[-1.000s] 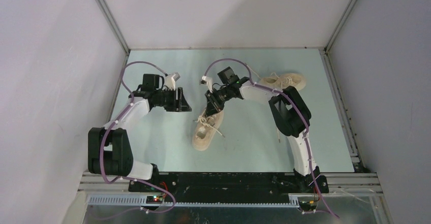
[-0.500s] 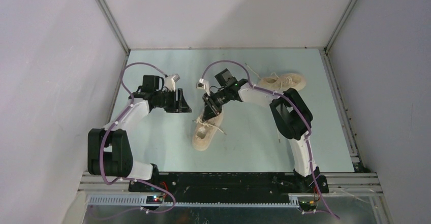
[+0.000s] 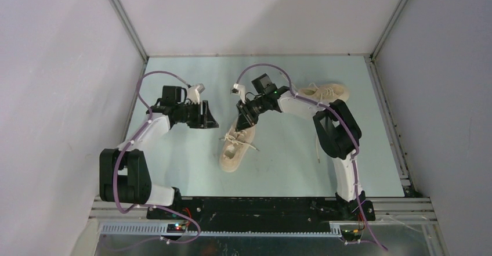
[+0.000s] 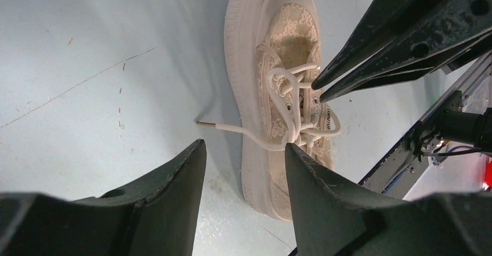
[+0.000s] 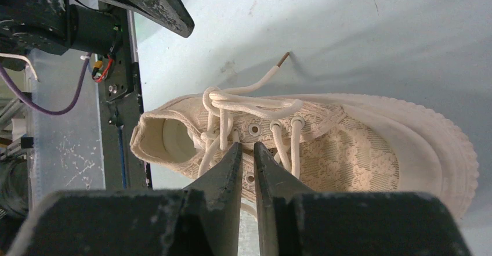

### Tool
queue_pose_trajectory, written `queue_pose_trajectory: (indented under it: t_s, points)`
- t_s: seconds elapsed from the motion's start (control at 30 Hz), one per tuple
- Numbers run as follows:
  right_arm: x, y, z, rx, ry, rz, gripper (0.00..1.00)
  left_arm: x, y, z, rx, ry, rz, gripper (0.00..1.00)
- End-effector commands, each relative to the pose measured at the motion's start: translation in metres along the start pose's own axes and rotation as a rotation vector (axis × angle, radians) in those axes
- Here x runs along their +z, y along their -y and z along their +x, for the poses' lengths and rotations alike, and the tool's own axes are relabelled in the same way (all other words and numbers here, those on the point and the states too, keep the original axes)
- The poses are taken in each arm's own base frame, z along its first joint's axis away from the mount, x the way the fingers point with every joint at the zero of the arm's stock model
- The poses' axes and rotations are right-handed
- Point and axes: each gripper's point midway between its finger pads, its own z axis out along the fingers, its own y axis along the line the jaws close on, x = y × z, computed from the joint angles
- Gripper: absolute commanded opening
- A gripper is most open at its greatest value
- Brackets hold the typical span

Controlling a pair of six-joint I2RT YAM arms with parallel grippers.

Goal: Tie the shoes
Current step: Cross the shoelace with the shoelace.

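Enclosure with plain grey walls [image 3: 58,64] on three sides; the work surface is a pale blue-green table [image 3: 185,76] marked with scuffs and fine scratches. Two cream fabric shoes are on it. The near shoe [image 3: 235,148] lies at the centre of the table between the two arms, sole down, toe towards the back wall and heel opening towards the arm bases. The far shoe [image 3: 324,92] lies at the right rear, partly behind the right arm, well apart from the first. The laces [image 5: 249,101] of the near shoe are untied: they cross the eyelets in a loose bundle, and one loose end [image 4: 232,129] trails off the side of the shoe onto the table. The left gripper [image 4: 245,145] is held to the left of the near shoe, clear of it, jaws parted with a moderate gap and nothing between them. The right gripper [image 5: 248,145] is poised over the upper eyelets of the near shoe, close to the tongue, its tips down at the laces. Its jaws are almost closed, with only a thin slit showing between them. No strand of lace is pinched at the tips.
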Motion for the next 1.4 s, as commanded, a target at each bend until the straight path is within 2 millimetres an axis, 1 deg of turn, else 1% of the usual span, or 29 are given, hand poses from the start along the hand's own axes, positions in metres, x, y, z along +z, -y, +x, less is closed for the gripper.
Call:
queue_pose_trajectory:
  t_s: [0.0,0.1,0.2,0.4,0.53,0.6,0.73,0.9,1.2,1.37]
  points:
    - [0.007,-0.011,-0.008,-0.081,-0.01,0.023,0.16,-0.006,0.003,-0.008,0.018,0.046,-0.001,0.58]
    - [0.014,-0.011,-0.002,-0.092,-0.038,0.025,0.16,-0.008,0.003,-0.007,0.023,0.05,-0.007,0.58]
    - [0.02,-0.013,-0.001,-0.098,-0.049,0.014,0.16,-0.008,0.003,-0.007,0.025,0.052,-0.009,0.58]
    - [0.022,-0.015,0.001,-0.104,-0.058,0.013,0.16,-0.008,0.002,-0.007,0.026,0.055,-0.012,0.58]
    - [0.017,-0.017,-0.005,-0.106,-0.042,0.003,0.16,-0.008,0.003,-0.007,0.026,0.054,-0.008,0.58]
    - [0.011,-0.016,-0.012,-0.102,-0.019,0.005,0.16,-0.008,0.003,-0.006,0.028,0.053,-0.01,0.58]
    - [0.001,-0.007,-0.022,-0.093,0.013,0.025,0.17,-0.007,0.002,-0.005,0.026,0.053,-0.01,0.59]
    - [0.008,0.003,-0.016,-0.092,-0.008,0.053,0.16,-0.007,0.002,-0.004,0.021,0.053,-0.006,0.59]
    - [0.028,-0.001,-0.005,-0.138,-0.065,0.052,0.16,-0.007,0.002,-0.005,0.022,0.055,-0.008,0.59]
    - [0.029,-0.004,-0.002,-0.146,-0.08,0.05,0.17,-0.008,0.003,-0.004,0.025,0.058,-0.008,0.59]
